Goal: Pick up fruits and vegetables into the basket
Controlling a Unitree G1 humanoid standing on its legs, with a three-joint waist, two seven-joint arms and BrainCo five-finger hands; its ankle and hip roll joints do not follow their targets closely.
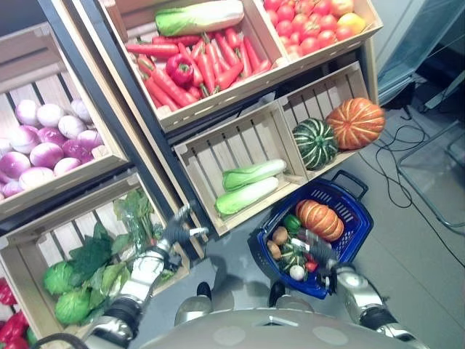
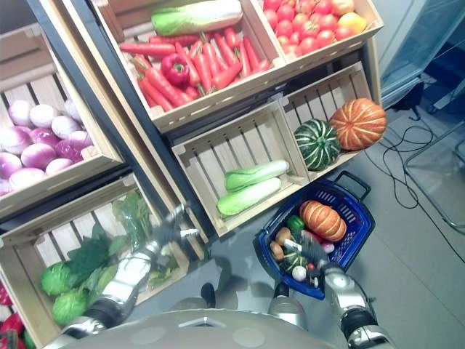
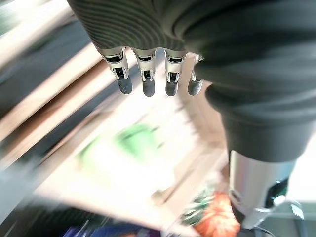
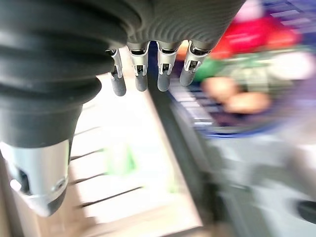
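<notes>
The left robot hand [image 1: 176, 231] is held with fingers straight and empty beside the leafy-greens crate [image 1: 29, 251]. The right robot hand [image 1: 317, 251], also straight-fingered and empty, is seen over the blue basket [image 1: 361, 222].

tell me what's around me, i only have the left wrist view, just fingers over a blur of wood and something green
Observer: The head views show your left hand open by the post between two lower crates, holding nothing.
Operator: is that green thing a vegetable
Observer: Likely. The crate beyond the hand holds two pale green cabbages lying side by side.
Operator: where's the basket
Observer: The blue basket sits on the floor to your right, below the crate with the green striped pumpkin and a big orange pumpkin.
Operator: anything in it yet
Observer: Yes, a smaller orange pumpkin and several small items; your right hand hangs open over it.
</notes>
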